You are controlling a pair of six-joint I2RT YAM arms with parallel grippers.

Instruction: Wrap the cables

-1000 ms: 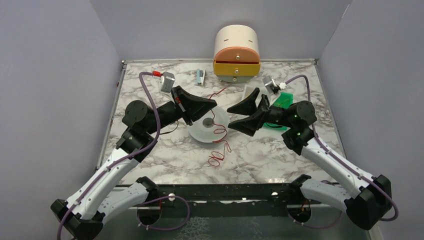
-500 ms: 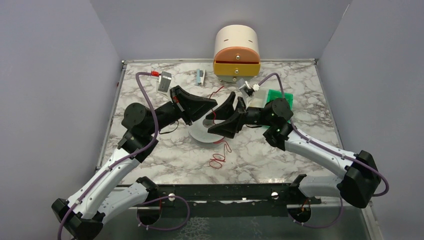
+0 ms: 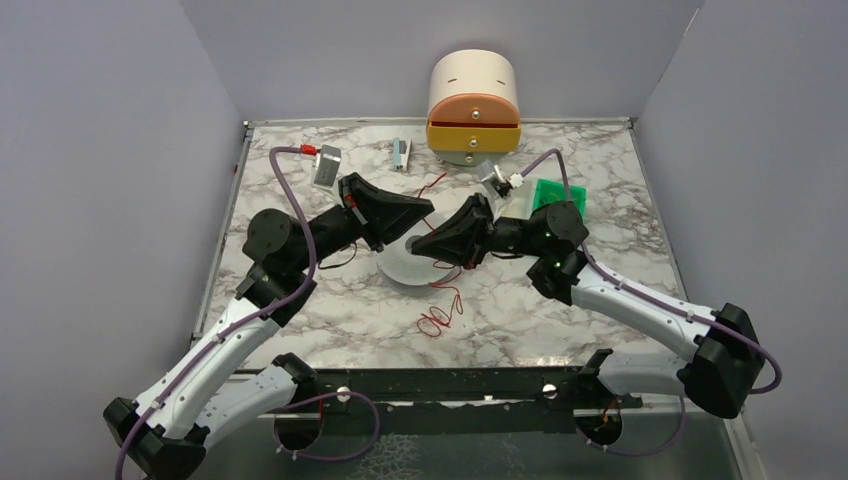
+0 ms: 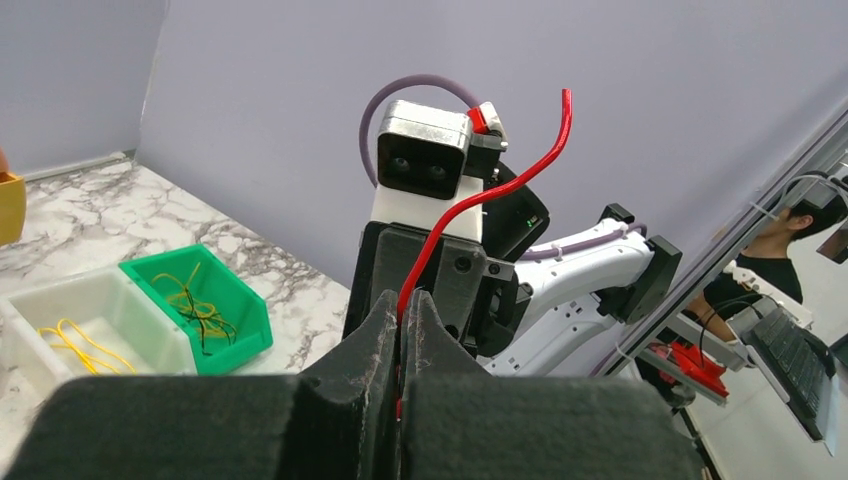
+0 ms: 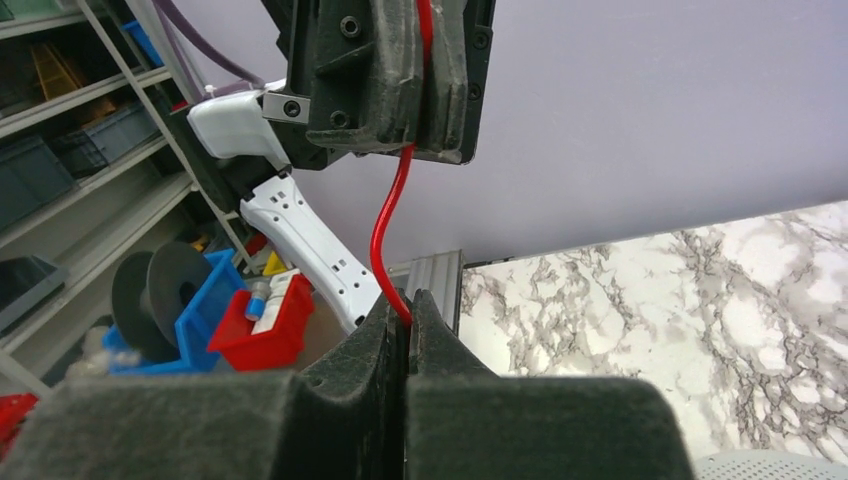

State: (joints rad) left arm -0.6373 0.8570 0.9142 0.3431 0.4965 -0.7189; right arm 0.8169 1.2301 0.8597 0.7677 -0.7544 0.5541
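Observation:
A thin red cable (image 3: 441,303) runs from near the drawer unit down past a white spool (image 3: 402,268) and ends in loose loops on the marble. My left gripper (image 3: 427,208) hangs above the spool, shut on the cable (image 4: 478,197), which rises out between its fingertips (image 4: 401,305). Just below it is my right gripper (image 3: 416,243), tip to tip with the left and also shut on the cable (image 5: 384,226). In the right wrist view the wire spans the short gap from the left gripper's fingers (image 5: 385,70) down to my right gripper (image 5: 406,318).
A cream and orange drawer unit (image 3: 473,105) stands at the back centre. A green bin (image 3: 557,192) with yellow and green wires and a white bin (image 4: 70,330) lie to the right. A small stapler lies at the back left.
My right arm has swung left to the spool, met the left gripper, and closed its open jaws on the red cable. The left arm has held still.

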